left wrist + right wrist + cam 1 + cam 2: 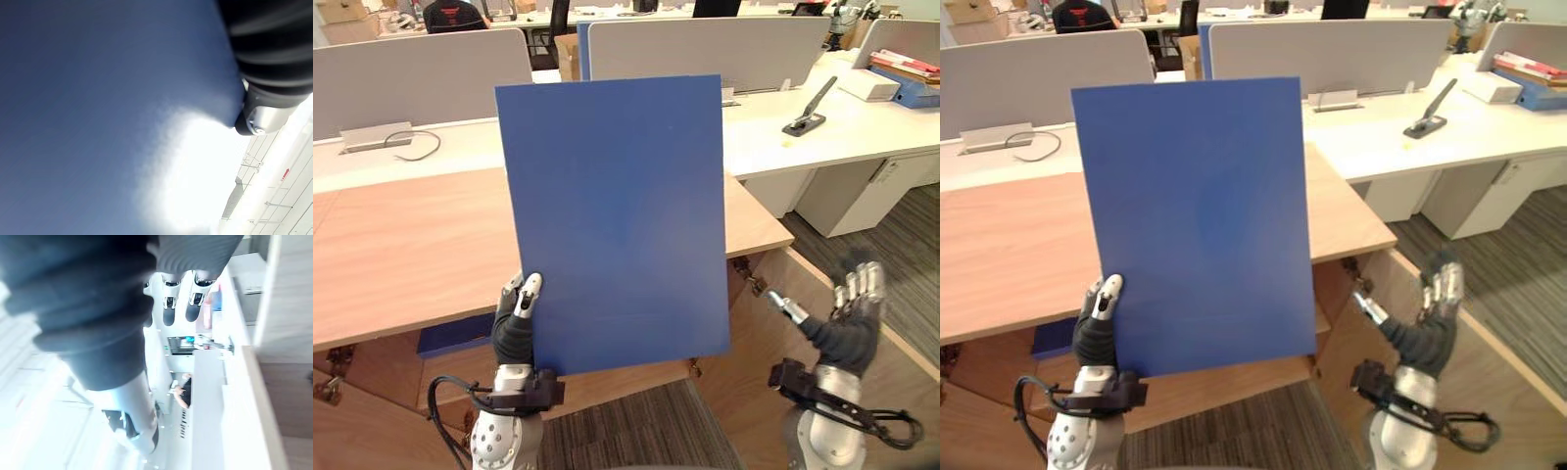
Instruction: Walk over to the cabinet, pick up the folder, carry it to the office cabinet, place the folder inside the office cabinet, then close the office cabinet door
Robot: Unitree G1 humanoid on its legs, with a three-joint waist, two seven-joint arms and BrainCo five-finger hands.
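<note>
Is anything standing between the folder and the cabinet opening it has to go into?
Nothing visible does. The left hand holds the folder upright in front of the cabinet, and the door beside the open right hand is swung open. The folder hides part of the opening, so what is inside cannot be fully judged.

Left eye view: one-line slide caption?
Left hand holds blue folder upright at wooden cabinet; right hand open, empty.

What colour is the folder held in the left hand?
The folder is plain solid blue, unpatterned; it shows best in the left eye view.
</note>
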